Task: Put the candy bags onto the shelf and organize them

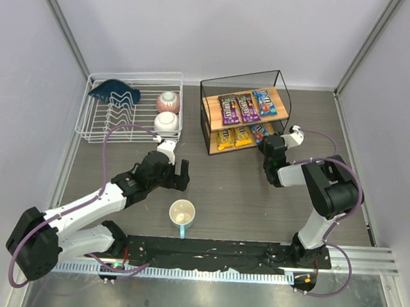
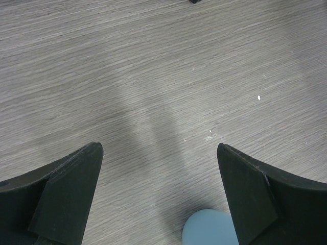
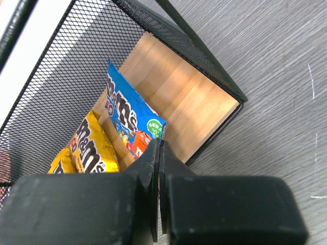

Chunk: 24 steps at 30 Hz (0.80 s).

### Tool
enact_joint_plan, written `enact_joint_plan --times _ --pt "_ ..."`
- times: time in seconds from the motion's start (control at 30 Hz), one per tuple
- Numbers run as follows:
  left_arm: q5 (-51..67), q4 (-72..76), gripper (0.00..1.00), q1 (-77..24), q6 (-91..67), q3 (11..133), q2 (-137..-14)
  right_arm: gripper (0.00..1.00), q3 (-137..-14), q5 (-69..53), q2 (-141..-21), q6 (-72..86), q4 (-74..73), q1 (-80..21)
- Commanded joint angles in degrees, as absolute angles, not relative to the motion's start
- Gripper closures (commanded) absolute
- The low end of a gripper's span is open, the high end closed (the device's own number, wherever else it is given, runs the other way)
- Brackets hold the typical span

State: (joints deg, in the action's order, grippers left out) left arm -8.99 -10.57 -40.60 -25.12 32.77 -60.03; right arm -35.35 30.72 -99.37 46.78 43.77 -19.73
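The shelf (image 1: 209,112) holds two purple candy bags (image 1: 229,110) and a blue one (image 1: 265,101) on its upper board. Its lower board carries two yellow bags (image 1: 225,137) and a second blue bag (image 1: 258,132). My right gripper (image 1: 268,141) is at the shelf's lower right end. In the right wrist view it (image 3: 160,144) is shut on the near corner of that blue bag (image 3: 127,112), which lies on the lower board (image 3: 184,97) beside a yellow bag (image 3: 92,145). My left gripper (image 1: 183,174) is open and empty over bare table (image 2: 158,148).
A white wire dish rack (image 1: 88,122) at the back left holds a dark blue item (image 1: 115,90) and two bowls (image 1: 167,113). A cup with a light blue handle (image 1: 182,213) stands near the front centre; its outer side shows in the left wrist view (image 2: 209,228).
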Motion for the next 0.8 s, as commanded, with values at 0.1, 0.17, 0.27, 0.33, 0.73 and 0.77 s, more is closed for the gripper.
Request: enact_joint_plan --times 0.1,0.17,0.27,0.33,0.73,0.77 --pt "-9.8 -8.4 0.0 -40.8 -25.3 33.9 -59.1 0.99 -37.9 30.0 -101.2 49.1 47.5 -19.4" --pt "-9.8 -8.5 0.0 -40.8 -25.2 33.8 -59.1 0.99 -37.8 30.1 -101.4 49.7 47.4 -19.3" --pt "-9.8 -8.3 0.0 -40.8 -25.2 33.9 -59.3 0.99 -37.4 30.7 -101.9 50.6 47.7 -19.3" --pt "-9.8 -8.5 0.0 -40.7 -25.2 34.0 -59.3 0.99 -37.4 31.2 -102.0 51.3 48.0 -19.3" --pt "-9.8 -8.4 0.0 -40.8 -25.3 33.9 -59.3 0.99 -36.2 33.3 -102.7 54.0 48.4 -19.3" --pt "-9.8 -8.4 0.0 -40.8 -25.3 33.9 -59.3 0.99 -36.0 33.7 -102.6 54.1 48.5 -19.3"
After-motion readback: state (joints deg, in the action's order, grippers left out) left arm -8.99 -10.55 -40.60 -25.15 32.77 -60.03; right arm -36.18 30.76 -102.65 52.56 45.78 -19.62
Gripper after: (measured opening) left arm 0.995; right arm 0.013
